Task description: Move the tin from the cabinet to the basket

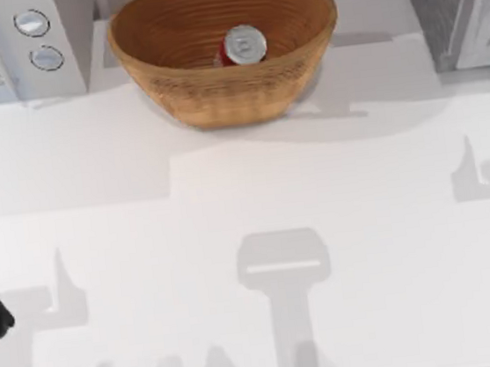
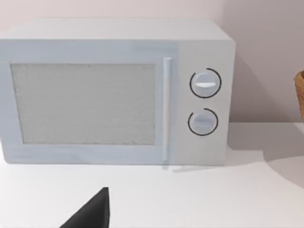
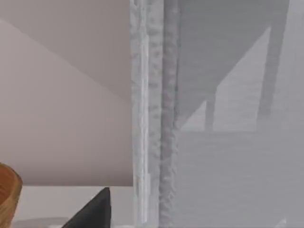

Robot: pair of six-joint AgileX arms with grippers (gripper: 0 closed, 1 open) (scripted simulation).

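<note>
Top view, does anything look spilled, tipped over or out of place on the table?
Nothing stands out. The small red-sided, silver-topped tin sits inside the tan woven wicker basket, nothing spilled, between the white two-knob appliance and the dark-grey speckled cabinet.

The top view looks straight down on the white bench (image 1: 254,262), with the basket (image 1: 225,48) at upper centre, the microwave (image 1: 12,46) at upper left and the cabinet (image 1: 459,4) at upper right. The left wrist view faces the microwave (image 2: 116,92) level and fairly near, the basket's (image 2: 299,95) rim at its right edge. The right wrist view sits close against the cabinet (image 3: 218,114), with the basket (image 3: 8,197) at lower left.
</note>
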